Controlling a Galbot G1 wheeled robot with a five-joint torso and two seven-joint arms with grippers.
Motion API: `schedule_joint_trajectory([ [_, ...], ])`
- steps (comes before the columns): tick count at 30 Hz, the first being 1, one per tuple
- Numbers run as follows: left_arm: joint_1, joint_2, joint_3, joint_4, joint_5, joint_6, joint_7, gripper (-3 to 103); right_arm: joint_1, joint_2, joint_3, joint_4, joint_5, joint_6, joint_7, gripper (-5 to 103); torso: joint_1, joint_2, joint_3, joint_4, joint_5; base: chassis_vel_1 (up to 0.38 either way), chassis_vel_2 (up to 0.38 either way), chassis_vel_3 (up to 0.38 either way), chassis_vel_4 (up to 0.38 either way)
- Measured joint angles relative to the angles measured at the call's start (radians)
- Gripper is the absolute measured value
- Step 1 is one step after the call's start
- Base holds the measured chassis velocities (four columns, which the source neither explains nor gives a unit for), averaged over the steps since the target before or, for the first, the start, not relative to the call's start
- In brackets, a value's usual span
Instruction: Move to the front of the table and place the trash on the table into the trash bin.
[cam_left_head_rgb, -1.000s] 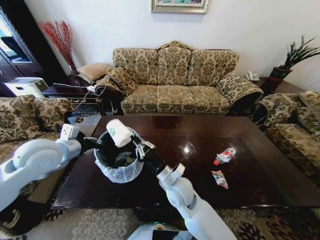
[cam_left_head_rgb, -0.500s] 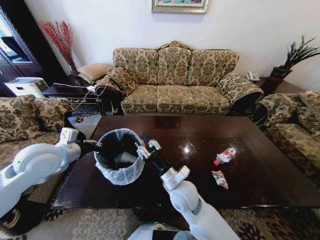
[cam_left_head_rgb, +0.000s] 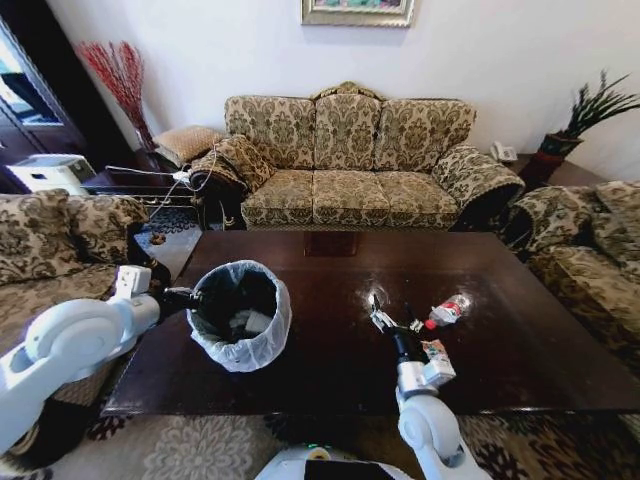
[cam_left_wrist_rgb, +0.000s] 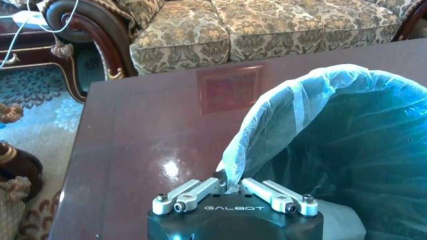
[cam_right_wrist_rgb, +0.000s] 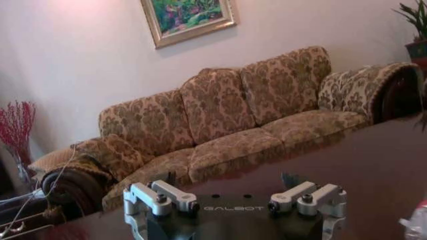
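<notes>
I am holding my left gripper (cam_left_head_rgb: 188, 297) at the left side of the table (cam_left_head_rgb: 330, 350), its fingers (cam_left_wrist_rgb: 200, 189) pinched together on the folded-over edge of the white bag lining the trash bin (cam_left_head_rgb: 240, 315). In my left wrist view the two fingers are meeting right at the bag's rim (cam_left_wrist_rgb: 230, 176), with the translucent plastic bulging away beyond them. The bin is tilting over the left part of the dark glossy tabletop, its mouth leaning toward me, and I am seeing pale pieces of trash (cam_left_head_rgb: 250, 322) lying inside it.

Further right, my right gripper (cam_left_head_rgb: 392, 312) is hovering above the table surface, just left of the remaining litter. Its fingers are standing apart with nothing between them; my right wrist view is showing the two fingers (cam_right_wrist_rgb: 160, 194) spread wide against the sofa (cam_right_wrist_rgb: 220, 135) and the wall behind.

Just beside that gripper, the clear plastic bottle (cam_left_head_rgb: 446, 313) with its red label is lying on its side on the wood. Near it and closer to me, the colourful wrapper (cam_left_head_rgb: 436, 352) is lying flat, partly behind my right wrist. Both pieces are resting on the right half of the table, well apart from the bin.
</notes>
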Motion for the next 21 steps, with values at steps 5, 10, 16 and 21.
schedule_joint_trajectory([
  [5,0.003,-0.018,-0.001,-0.011,0.005,-0.001,0.005,0,0.012,0.008,-0.012,-0.004,-0.013,0.002,0.006,100,0.0,0.0,0.0,0.0,0.0,-0.009,-0.253,0.026,0.28],
  [10,0.004,-0.025,-0.001,-0.011,0.01,-0.001,0.01,0,0.014,0.009,-0.022,-0.005,-0.028,0.005,0.009,100,0.0,0.0,0.0,0.0,-0.0002,-0.022,-0.45,0.022,0.441],
  [16,0.001,-0.025,-0.001,-0.012,0.01,-0.002,0.012,0,0.009,0.021,-0.034,-0.037,-0.091,0.024,0.042,100,-0.001,0.0,0.0,-0.0002,0.0009,0.002,-0.551,-0.003,0.531],
  [21,0.001,-0.035,0.002,-0.02,0.01,-0.004,0.016,0,0.049,0.036,-0.036,-0.115,-0.104,0.005,0.077,100,-0.002,0.001,-0.001,-0.0003,0.0015,-0.019,-0.366,-0.001,0.294],
])
